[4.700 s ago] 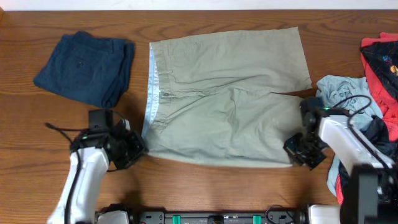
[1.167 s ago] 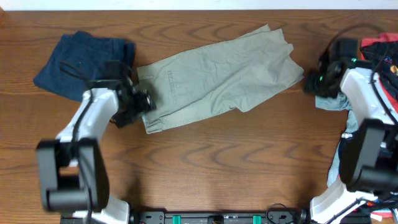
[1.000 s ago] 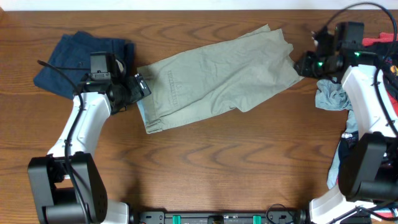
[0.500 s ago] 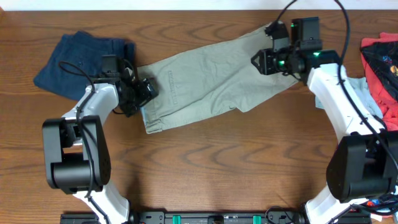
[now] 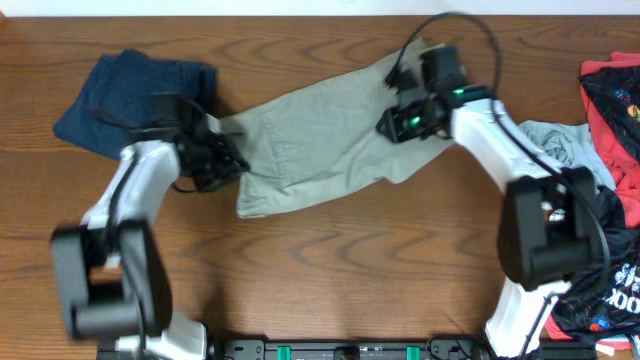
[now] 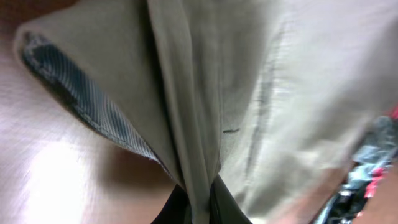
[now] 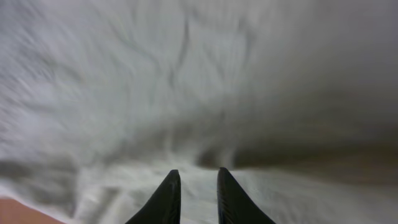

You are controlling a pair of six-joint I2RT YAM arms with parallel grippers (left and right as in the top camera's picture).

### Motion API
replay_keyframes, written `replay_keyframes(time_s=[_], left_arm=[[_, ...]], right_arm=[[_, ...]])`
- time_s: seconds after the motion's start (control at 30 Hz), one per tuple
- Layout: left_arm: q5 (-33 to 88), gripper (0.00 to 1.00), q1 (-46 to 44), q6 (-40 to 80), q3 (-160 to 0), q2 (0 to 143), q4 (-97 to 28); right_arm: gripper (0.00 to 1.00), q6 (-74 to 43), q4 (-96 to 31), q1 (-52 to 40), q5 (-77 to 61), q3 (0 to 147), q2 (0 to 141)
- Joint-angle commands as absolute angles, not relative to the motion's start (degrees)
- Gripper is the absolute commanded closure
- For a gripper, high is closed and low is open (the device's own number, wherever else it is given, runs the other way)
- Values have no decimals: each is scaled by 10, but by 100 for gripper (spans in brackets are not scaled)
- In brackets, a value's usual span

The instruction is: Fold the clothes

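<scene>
While the khaki shorts (image 5: 320, 140) lie slantwise on the table (image 5: 330, 285), waistband left, hems right, the left gripper (image 5: 222, 153) pinches the waistband; the right gripper (image 5: 398, 122), nearly closed, moves above their middle, empty.

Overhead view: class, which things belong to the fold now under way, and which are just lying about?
In the job: khaki shorts; left gripper, holding them, and right gripper, empty.
Lying about: folded navy garment; pale blue garment; red garment; black printed garment.
</scene>
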State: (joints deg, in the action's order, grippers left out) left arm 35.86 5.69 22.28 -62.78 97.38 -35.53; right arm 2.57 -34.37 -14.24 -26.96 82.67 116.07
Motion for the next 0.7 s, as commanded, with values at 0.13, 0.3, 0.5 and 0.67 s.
replay_keyframes(time_s=[0.13,0.3,0.5,0.67], left_arm=[[376,94,72,271,-629,784,-349],[391,94,72,343,-629,728,-275],[397,94,72,368,-629,730,-239],[396,94,72,365,-629,736,-236]], right_arm=[[85,136,-417,-234,-464,827,1260],[81,187,-446,-312,-453,827,1280],[68,182,-464,-346,-429,865,1279],[73,152,-558,-312,-312,956,1275]])
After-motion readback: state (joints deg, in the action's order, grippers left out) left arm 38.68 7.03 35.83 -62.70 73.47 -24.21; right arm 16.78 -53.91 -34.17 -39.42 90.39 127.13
